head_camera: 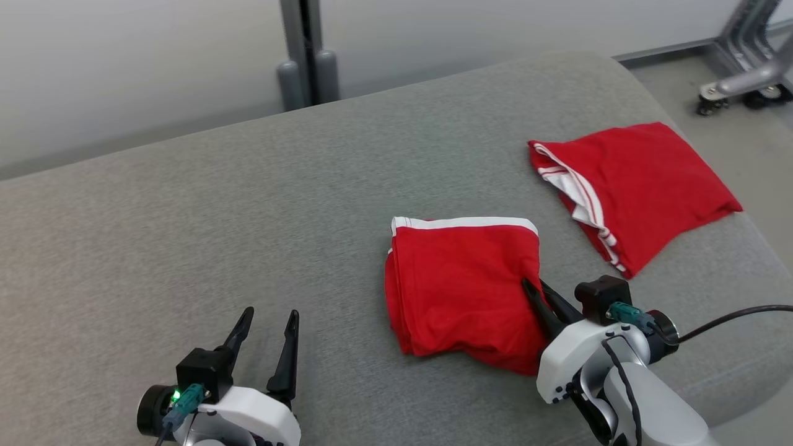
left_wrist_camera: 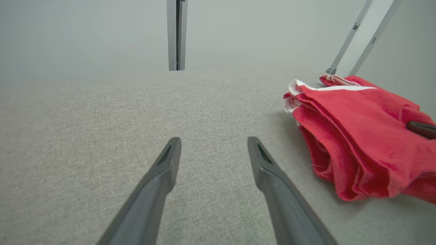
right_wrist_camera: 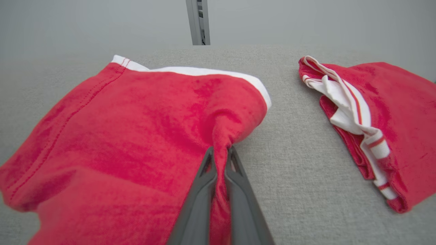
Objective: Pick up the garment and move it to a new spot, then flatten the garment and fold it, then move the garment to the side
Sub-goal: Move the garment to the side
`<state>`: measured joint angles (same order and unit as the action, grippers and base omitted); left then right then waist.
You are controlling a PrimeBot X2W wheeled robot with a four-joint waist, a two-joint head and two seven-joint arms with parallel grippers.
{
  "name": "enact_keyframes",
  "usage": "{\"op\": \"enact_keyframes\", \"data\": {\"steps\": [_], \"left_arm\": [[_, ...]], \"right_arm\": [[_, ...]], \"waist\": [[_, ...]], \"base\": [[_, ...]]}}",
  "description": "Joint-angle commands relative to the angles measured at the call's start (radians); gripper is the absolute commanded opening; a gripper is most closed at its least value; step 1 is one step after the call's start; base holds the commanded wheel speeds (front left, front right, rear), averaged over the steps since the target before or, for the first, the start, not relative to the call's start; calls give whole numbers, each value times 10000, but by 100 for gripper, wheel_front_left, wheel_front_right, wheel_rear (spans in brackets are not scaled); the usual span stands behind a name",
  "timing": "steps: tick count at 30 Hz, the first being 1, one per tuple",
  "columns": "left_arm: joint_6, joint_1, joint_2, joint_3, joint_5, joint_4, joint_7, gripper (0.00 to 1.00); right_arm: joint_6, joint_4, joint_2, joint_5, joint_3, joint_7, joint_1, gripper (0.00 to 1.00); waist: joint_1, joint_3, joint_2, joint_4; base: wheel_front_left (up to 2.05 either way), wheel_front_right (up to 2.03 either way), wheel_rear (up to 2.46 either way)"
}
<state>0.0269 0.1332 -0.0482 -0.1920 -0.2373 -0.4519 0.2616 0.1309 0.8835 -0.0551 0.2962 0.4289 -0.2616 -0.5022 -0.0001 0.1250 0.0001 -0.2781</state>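
With my right gripper (head_camera: 534, 290) pinched on the four-o'clock edge of the folded garment (head_camera: 458, 279) lying near the middle of the grey cushion (head_camera: 217, 217), and my left gripper (head_camera: 267, 323) spread empty at seven o'clock, I judge a one-sided drag could peel the layers apart and spoil the fold.
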Motion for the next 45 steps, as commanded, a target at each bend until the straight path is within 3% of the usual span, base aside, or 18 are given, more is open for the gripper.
{"op": "enact_keyframes", "data": {"steps": [1, 9, 13, 22, 37, 38, 39, 40, 45], "left_arm": [[40, 219, -53, 47, 91, -5, 45, 100], [129, 488, -53, 160, 337, 37, 45, 100], [205, 667, -54, 75, 452, 32, 45, 100], [356, 984, -50, -47, 738, 45, 45, 100], [343, 1332, -47, -443, 701, 384, 45, 100], [332, 1349, -48, -461, 693, 396, 45, 100], [316, 1366, -48, -481, 696, 395, 45, 100], [307, 1373, -48, -483, 677, 395, 45, 100], [233, 1295, -48, -426, 622, 405, 45, 100]], "right_arm": [[-4, -83, -56, 13, 89, -42, -12, 0], [-4, -498, -316, 96, 439, -41, -340, 0], [-4, -499, -603, -154, 646, -43, -766, 0], [-4, 169, -1441, -779, 752, -29, -2654, 0], [-6, 3148, -4223, -2347, -198, 499, -4875, 0], [-6, 3292, -4352, -2363, -402, 523, -4943, 17], [-6, 3455, -4470, -2396, -646, 547, -4973, 69], [-6, 3581, -4577, -2460, -897, 598, -4960, 100], [-6, 3825, -4704, -2612, -2179, 293, -4698, 100]], "waist": [[1, 135, -1, -822], [1, 546, -1, -1793], [1, 826, -1, -1815], [1, 1399, -1, -965], [1, 2064, -1, 1004], [1, 2092, -1, 1080], [1, 2107, -1, 1153], [1, 2112, -1, 1219], [1, 2016, -1, 1413]], "base": [[0, 0, 0], [0, 0, 0], [0, 0, 0], [0, 0, 0], [0, 0, 0], [0, 0, 0], [0, 0, 0], [0, 0, 0], [0, 0, 0]]}}
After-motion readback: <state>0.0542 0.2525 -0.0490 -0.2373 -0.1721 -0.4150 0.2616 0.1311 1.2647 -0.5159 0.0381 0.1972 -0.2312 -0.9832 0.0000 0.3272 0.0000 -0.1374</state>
